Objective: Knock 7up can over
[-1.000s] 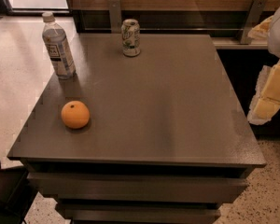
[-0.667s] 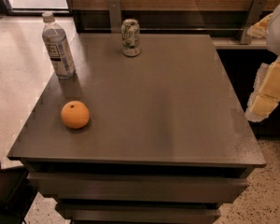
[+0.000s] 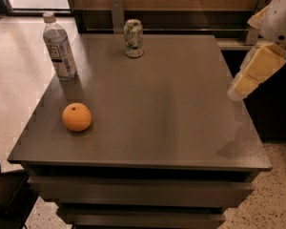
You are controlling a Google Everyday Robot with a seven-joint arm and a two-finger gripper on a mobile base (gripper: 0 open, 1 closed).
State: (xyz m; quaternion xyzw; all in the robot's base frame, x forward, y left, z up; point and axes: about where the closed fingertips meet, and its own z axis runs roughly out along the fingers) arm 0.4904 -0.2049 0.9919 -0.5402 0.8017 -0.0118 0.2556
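Note:
The 7up can [image 3: 133, 38] stands upright near the far edge of the grey table [image 3: 162, 109], a whitish-silver can with green markings. My gripper [image 3: 243, 85] is cream-coloured and hangs over the table's right edge, well to the right of the can and nearer to me. It touches nothing. The white arm [image 3: 281, 18] enters from the upper right.
A clear plastic water bottle [image 3: 59, 46] with a white cap stands at the table's far left. An orange [image 3: 76, 117] lies at the left, nearer the front. A wooden wall panel and metal rail [image 3: 181, 25] run behind the table. Speckled floor lies on both sides.
My gripper has moved left and farther back, from beside the table's right edge to over that edge. The can, bottle and orange have not moved.

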